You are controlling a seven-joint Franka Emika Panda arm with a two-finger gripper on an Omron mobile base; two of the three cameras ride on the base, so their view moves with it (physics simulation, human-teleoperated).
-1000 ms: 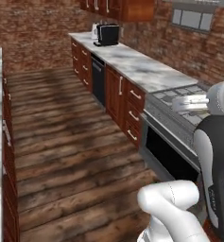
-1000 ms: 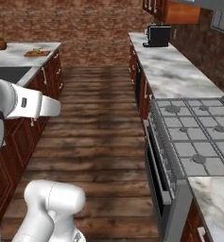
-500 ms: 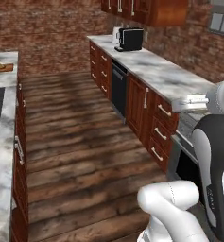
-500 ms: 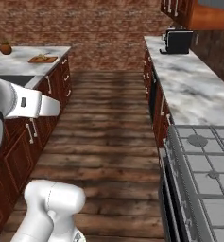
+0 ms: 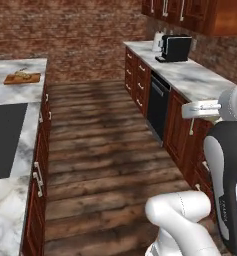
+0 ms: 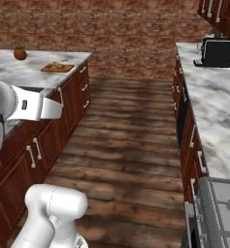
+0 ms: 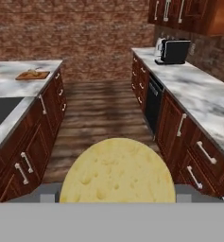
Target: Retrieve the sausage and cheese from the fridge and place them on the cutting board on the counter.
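Observation:
Close in front of the hand camera sits the cheese (image 7: pixel 117 175), a pale yellow pitted chunk. My gripper (image 7: pixel 117 197) is shut on it, with the fingers showing at its left and right sides. The wooden cutting board (image 5: pixel 22 78) (image 6: pixel 57 68) (image 7: pixel 33 75) lies far ahead on the left marble counter (image 5: pixel 25 97) (image 6: pixel 29 75) (image 7: pixel 12 85). A small thing rests on the board, too far off to tell whether it is the sausage. The fridge is out of view.
A wooden floor aisle (image 5: pixel 100 145) runs ahead between the left counter and a right counter (image 5: pixel 195 80) carrying a black coffee machine (image 5: pixel 174 48) (image 6: pixel 217 51). A dark sink basin (image 5: pixel 2 135) is set into the left counter. A stove (image 6: pixel 221 208) is near right; a brick wall closes the far end.
The whole scene has shifted as the base moved: the stove slid out of the left base view, and the left counter with the cutting board came further into view.

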